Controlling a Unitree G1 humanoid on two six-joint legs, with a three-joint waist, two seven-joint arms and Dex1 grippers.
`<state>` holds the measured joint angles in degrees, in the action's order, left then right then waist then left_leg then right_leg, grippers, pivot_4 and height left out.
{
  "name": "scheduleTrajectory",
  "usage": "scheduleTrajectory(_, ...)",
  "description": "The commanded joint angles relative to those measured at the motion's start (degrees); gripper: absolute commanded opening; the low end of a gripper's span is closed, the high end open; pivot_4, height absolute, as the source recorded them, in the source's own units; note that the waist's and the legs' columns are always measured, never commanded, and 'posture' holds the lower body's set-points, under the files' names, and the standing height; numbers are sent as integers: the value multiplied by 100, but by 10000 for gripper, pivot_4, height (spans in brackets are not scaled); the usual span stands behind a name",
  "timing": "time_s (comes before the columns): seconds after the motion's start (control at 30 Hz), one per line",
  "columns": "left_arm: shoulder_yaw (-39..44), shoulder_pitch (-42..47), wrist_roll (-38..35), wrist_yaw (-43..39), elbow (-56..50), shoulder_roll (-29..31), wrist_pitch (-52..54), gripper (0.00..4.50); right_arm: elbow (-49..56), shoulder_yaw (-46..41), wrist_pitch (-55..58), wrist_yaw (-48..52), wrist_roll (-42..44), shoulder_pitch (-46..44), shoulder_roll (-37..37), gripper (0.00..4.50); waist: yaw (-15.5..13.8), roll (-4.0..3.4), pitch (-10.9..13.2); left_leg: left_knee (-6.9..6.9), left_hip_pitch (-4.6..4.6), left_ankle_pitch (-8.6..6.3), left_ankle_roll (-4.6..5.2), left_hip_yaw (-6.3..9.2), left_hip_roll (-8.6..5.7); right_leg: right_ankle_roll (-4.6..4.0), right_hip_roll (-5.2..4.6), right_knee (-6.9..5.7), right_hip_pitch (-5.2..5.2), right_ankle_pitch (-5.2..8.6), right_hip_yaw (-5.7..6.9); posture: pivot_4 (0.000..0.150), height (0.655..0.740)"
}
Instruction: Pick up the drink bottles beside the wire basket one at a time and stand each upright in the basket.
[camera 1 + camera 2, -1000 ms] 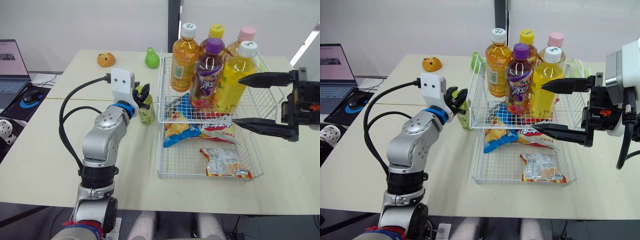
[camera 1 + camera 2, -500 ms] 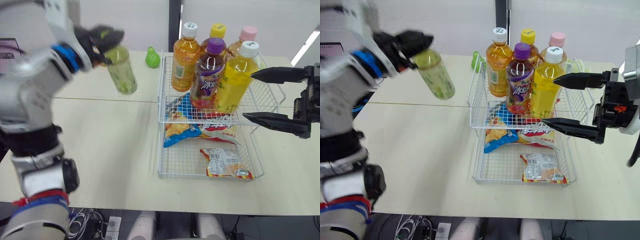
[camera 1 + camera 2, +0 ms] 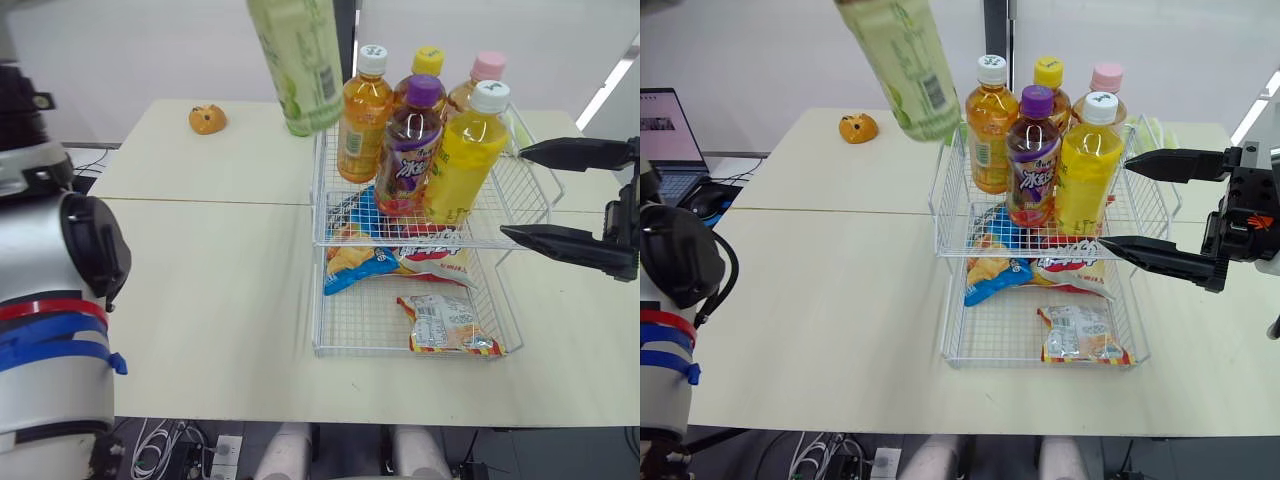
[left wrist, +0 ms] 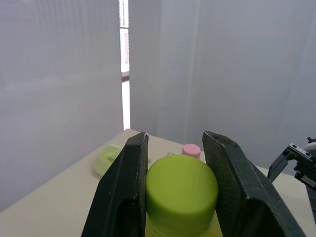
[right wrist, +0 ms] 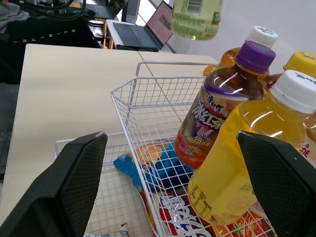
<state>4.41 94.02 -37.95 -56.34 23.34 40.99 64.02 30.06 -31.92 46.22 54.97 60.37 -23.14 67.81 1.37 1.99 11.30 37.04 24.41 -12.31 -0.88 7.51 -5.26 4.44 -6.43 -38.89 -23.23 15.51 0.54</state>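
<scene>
A pale green tea bottle (image 3: pixel 297 60) hangs tilted high over the table, by the far left corner of the white wire basket (image 3: pixel 330 150). In the left wrist view my left gripper (image 4: pixel 180 192) is shut on its green cap (image 4: pixel 181 190). Upright in the basket's upper tier stand an orange bottle (image 3: pixel 361 115), a purple one (image 3: pixel 407 150), a yellow one (image 3: pixel 462 155), plus a yellow-capped (image 3: pixel 428 62) and a pink-capped bottle (image 3: pixel 485 68) behind. My right gripper (image 3: pixel 512 192) is open at the basket's right side, near the yellow bottle and holding nothing.
Snack packets (image 3: pixel 445 325) and a chip bag (image 3: pixel 350 265) lie in the basket's lower tier. A small orange toy (image 3: pixel 207 119) sits at the far left of the table. A laptop (image 3: pixel 662 125) stands on a desk beyond the left edge.
My left arm has lifted the green bottle up off the table and carried it right, towards the basket. The right gripper stays open and has drawn back slightly to the right.
</scene>
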Motion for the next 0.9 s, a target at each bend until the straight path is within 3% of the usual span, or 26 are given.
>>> scheduleTrajectory(0.03,-185,24,93,-348,-95,-66,-214,13349,15,-181,-17,-59,114,-113,113,45000,18,0,0,0,1,0,0,0,-1,0,-1,1,0,0,-1,1500,7400)
scheduleTrajectory(0.3,-343,-270,223,-231,-291,-552,-238,13349,62,-292,61,-117,180,-66,130,45000,47,-2,1,-2,1,0,0,-6,0,0,-2,1,-6,0,-9,1500,7400)
scheduleTrajectory(0.9,-689,-1318,599,-254,-1108,-918,-918,13349,98,-441,146,-207,197,15,154,45000,24,-2,1,0,3,0,1,-6,-3,-1,-7,1,-5,0,-8,1500,7400)
